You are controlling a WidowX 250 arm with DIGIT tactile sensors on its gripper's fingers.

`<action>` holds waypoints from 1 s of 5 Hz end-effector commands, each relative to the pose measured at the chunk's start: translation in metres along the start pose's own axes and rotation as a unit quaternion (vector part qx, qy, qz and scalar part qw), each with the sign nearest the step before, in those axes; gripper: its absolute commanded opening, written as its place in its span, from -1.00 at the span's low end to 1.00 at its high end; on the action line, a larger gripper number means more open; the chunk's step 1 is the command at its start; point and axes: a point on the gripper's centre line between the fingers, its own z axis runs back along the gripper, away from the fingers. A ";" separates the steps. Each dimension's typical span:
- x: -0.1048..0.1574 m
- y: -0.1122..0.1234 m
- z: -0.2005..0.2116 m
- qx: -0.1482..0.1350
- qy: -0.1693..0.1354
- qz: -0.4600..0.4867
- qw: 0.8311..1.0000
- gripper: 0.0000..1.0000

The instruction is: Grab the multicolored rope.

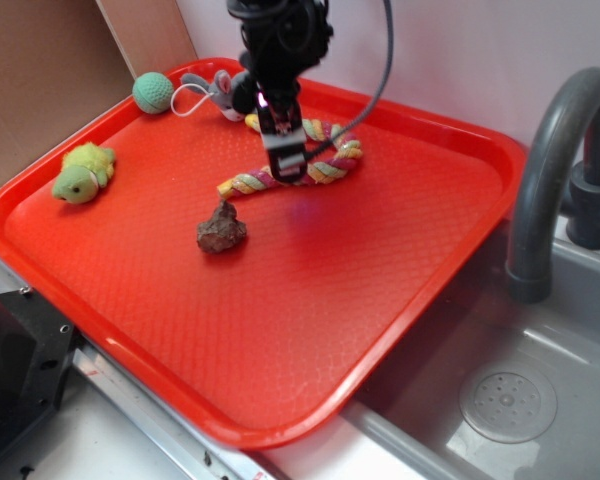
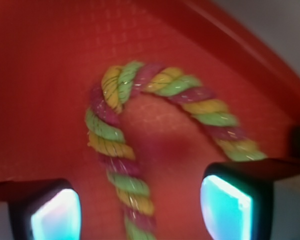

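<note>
The multicolored rope (image 1: 325, 168) lies curved on the red tray (image 1: 410, 230), twisted in yellow, pink and pale green. In the wrist view the rope (image 2: 112, 140) bends like a hook, one arm running down between my fingers. My gripper (image 1: 286, 158) hangs over the rope's middle, near the tray's back. It is open (image 2: 140, 207), with the two glowing pads (image 2: 225, 205) wide apart on either side of the rope strand. Neither pad touches the rope.
A brown lump (image 1: 221, 230) lies on the tray just in front of the rope. A green plush turtle (image 1: 80, 173) sits at the left. A teal ball (image 1: 152, 92) and grey plush mouse (image 1: 223, 92) lie at the back. A sink and grey faucet (image 1: 555, 150) stand to the right.
</note>
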 end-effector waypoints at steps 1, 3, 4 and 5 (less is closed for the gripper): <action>0.006 -0.007 -0.016 -0.005 -0.007 -0.040 0.999 1.00; 0.005 -0.010 -0.033 -0.010 0.008 -0.069 0.998 -1.00; 0.005 -0.010 -0.035 -0.009 0.010 -0.070 0.997 -1.00; 0.004 -0.011 -0.035 -0.008 0.010 -0.070 0.997 -1.00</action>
